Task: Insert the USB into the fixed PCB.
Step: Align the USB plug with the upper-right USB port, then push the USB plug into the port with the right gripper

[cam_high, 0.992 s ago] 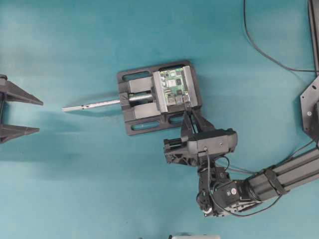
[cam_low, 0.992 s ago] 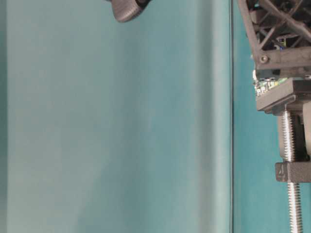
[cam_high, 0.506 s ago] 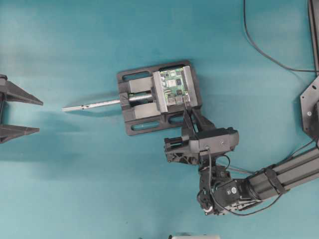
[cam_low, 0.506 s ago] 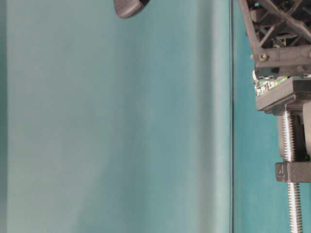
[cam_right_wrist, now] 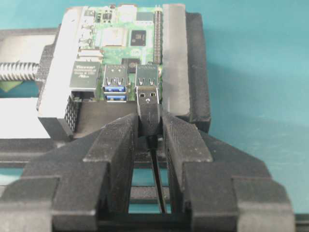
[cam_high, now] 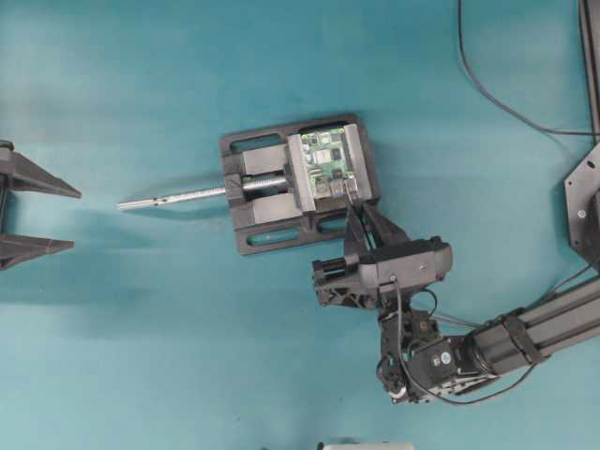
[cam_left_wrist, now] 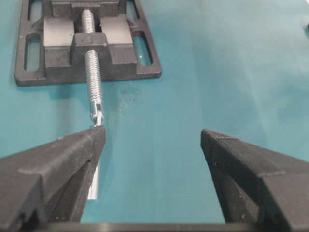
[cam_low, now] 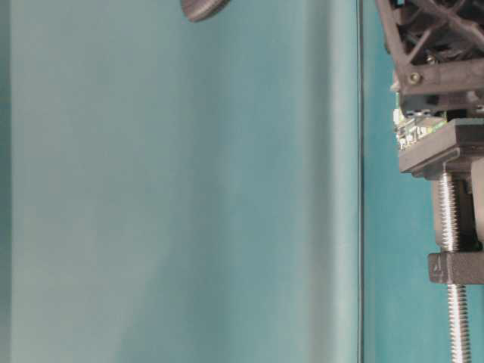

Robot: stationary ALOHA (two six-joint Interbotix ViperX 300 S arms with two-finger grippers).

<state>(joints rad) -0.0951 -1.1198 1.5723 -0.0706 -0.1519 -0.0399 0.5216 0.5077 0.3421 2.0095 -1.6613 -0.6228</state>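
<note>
- Right now the right gripper [cam_right_wrist: 149,126] is clamped on the USB plug [cam_right_wrist: 147,110], its two black fingers [cam_right_wrist: 112,145] pressing the plug's dark body from either side at the centre of the right wrist view.
- Ahead of the fingers, the plug's silvery tip sits at the mouth of the right-hand metal port on the circuit board [cam_right_wrist: 126,36]; whether it is partly inside cannot be told.
- Below the plug, its thin black cable [cam_right_wrist: 158,181] runs down between the fingers toward the bottom of the frame.
- Clamped flat in the black vise [cam_high: 267,217], the green board [cam_high: 330,161] lies just above the middle of the overhead view, with the right gripper [cam_high: 354,208] reaching it from the lower right.
- Leftward from the vise, its metal screw rod [cam_high: 178,196] sticks out over the teal table [cam_high: 141,356].
- At the left edge of the overhead view, the left gripper [cam_high: 14,214] stands spread wide, holding nothing, well apart from the vise.
- Seen from the left wrist camera, its fingers [cam_left_wrist: 53,169] frame the rod's end [cam_left_wrist: 96,113] in the lower left.
</note>
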